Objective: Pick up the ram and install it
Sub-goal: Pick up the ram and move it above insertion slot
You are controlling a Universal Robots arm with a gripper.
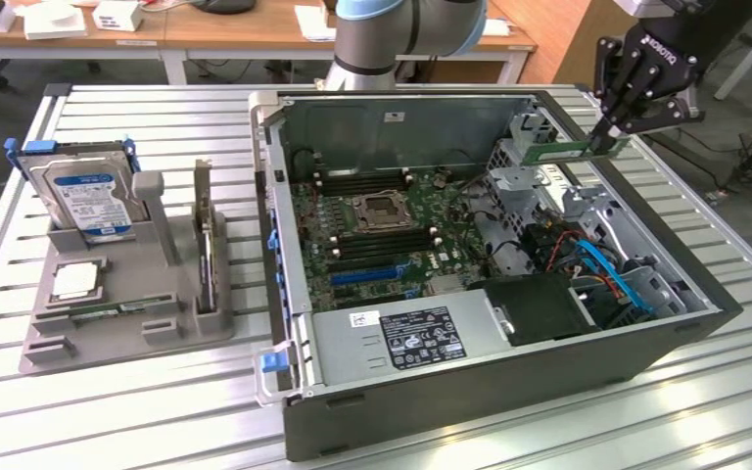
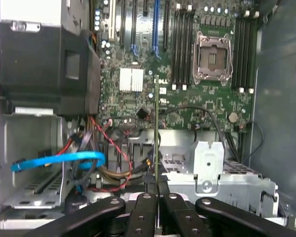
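Our end effector (image 1: 607, 132) grips the ram (image 1: 567, 153) by one end, above the far edge of the open computer case (image 1: 507, 392). For a clean seating, we judge the stick must be upright and parallel to the black memory slots (image 2: 181, 47).

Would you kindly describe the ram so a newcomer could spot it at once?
Find the open PC case; above its corner at the exterior view's upper right is the hand. The ram is the thin green stick gripped in it, unlike the hard drive and card in the grey holder.

The ram (image 1: 580, 150) hangs above the drive cage (image 1: 548, 188) in the case (image 1: 481, 416).
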